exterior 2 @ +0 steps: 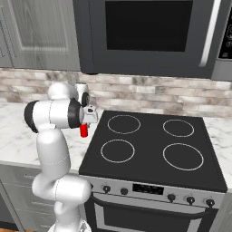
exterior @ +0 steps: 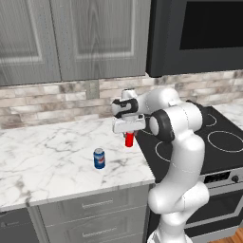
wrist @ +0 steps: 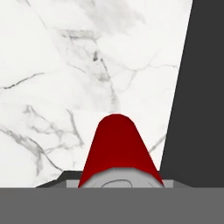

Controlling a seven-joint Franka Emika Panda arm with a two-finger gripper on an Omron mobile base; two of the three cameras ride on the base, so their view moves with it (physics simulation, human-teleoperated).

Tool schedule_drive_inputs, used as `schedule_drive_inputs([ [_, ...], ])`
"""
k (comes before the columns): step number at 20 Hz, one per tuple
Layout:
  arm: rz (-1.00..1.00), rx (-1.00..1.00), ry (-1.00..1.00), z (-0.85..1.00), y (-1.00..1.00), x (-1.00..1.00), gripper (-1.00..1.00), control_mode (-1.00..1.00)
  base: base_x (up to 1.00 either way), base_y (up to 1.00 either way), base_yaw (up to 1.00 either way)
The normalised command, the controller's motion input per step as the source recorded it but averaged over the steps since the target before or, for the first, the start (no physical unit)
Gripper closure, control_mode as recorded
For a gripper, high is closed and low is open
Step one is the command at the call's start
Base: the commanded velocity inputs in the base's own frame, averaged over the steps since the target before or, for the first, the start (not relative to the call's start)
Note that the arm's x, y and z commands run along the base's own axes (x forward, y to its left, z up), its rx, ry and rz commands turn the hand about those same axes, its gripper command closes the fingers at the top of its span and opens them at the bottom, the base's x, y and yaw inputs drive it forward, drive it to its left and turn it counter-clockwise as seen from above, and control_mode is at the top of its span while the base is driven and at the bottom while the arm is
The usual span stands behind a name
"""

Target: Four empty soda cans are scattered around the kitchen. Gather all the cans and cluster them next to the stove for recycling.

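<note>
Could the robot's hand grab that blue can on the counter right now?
Probably not yet. The hand is already shut on a red can beside the stove. The blue can stands close by on open counter with nothing around it, so once the hand is free, likely yes.

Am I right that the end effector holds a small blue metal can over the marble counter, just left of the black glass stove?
Not quite: the left base view shows the held can is red. The blue can stands free on the marble counter, left of the end effector and the stove.
</note>
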Motion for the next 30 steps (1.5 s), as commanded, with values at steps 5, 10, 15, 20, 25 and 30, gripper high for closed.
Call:
schedule_drive_inputs([
  [5, 0.0, 0.0, 0.0, 0.0, 0.0, 0.0, -1.0, -1.0, 0.0, 0.0, 0.0],
  [10, 0.0, 0.0, 0.0, 0.0, 0.0, 0.0, -1.0, -1.0, 0.0, 0.0, 0.0],
  [15, 0.0, 0.0, 0.0, 0.0, 0.0, -0.11, -1.0, -1.0, 0.0, 0.0, 0.0],
  [20, 0.0, 0.0, -0.01, 0.01, 0.0, -0.45, -1.0, -1.0, 0.0, 0.0, 0.0],
  [25, 0.0, 0.0, -0.02, 0.21, 0.0, -0.14, -1.0, -1.0, 0.0, 0.0, 0.0],
  [30, 0.0, 0.0, -0.05, 0.36, 0.0, -0.17, -1.0, -1.0, 0.0, 0.0, 0.0],
])
